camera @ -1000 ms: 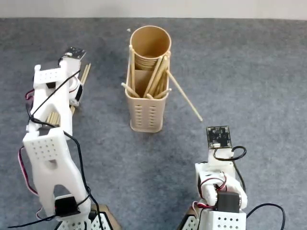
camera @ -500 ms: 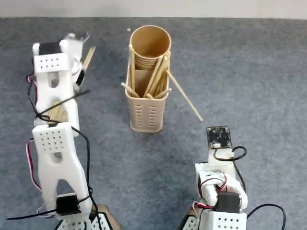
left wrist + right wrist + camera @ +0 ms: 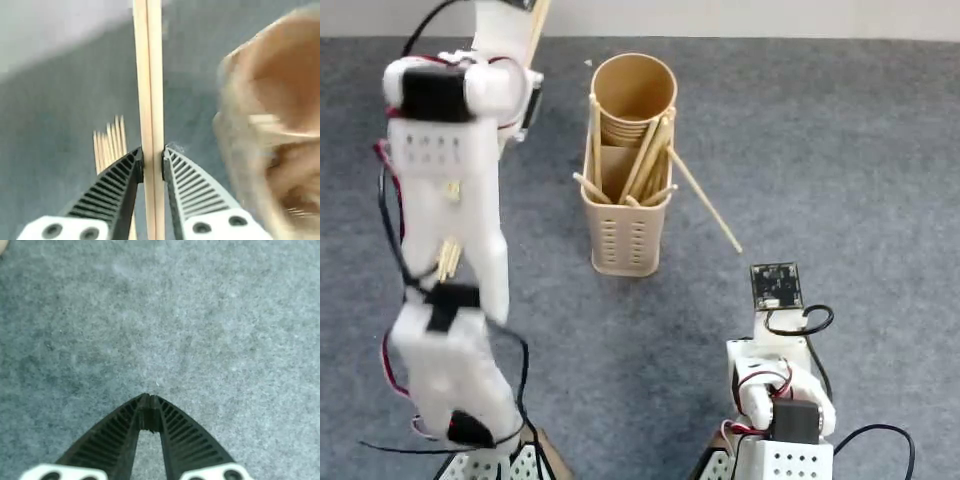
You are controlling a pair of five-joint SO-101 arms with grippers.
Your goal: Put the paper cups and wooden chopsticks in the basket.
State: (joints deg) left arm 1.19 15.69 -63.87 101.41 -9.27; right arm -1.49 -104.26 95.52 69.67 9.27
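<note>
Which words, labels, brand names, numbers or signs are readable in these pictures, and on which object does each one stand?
None can be read.
The basket and the paper cups in it show no print.
The chopsticks held in the left gripper are plain wood.
The dark circuit board on the right arm: any marking is too small to read.

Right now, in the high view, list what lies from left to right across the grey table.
White left arm → pair of wooden chopsticks it holds → tan perforated basket with the brown paper cups → single wooden chopstick slanting out of the basket's right side → white right arm.
</note>
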